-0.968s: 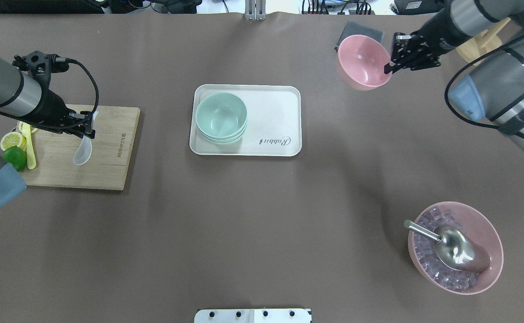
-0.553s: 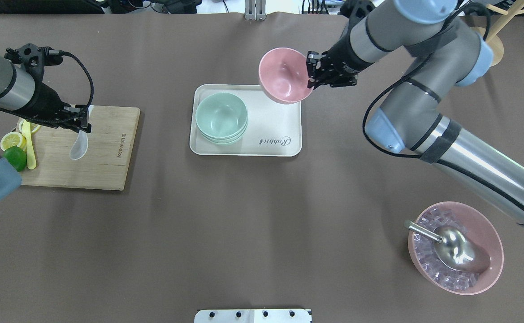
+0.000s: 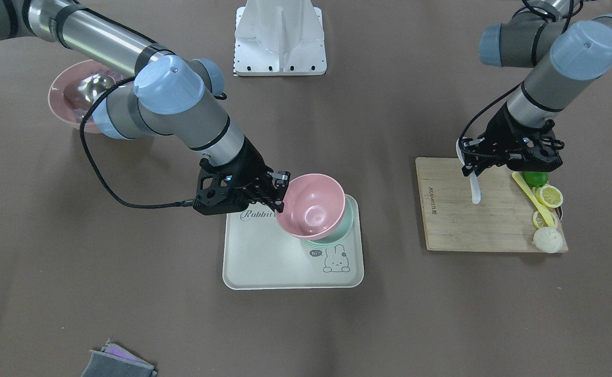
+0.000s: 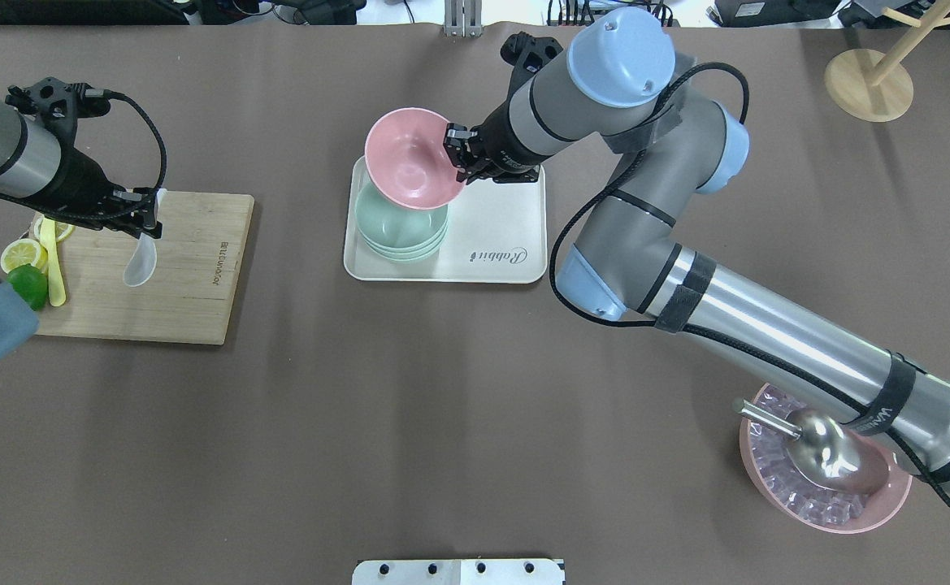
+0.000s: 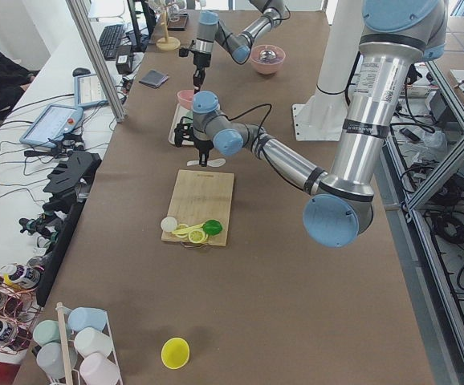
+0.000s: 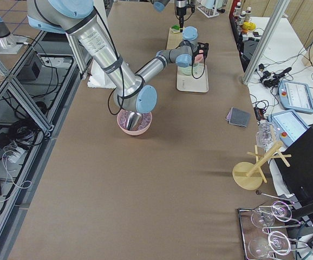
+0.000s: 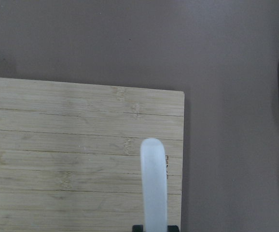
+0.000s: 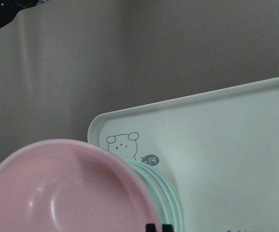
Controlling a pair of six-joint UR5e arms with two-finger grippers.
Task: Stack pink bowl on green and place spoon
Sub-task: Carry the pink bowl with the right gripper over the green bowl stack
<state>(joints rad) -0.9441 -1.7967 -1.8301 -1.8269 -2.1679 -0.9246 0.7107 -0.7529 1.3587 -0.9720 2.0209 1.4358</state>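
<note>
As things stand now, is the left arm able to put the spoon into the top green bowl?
Probably not yet. The way across the table looks free, but the right tool holds the pink bowl tilted over the green bowl, covering much of its opening. The left tool grips the spoon.
</note>
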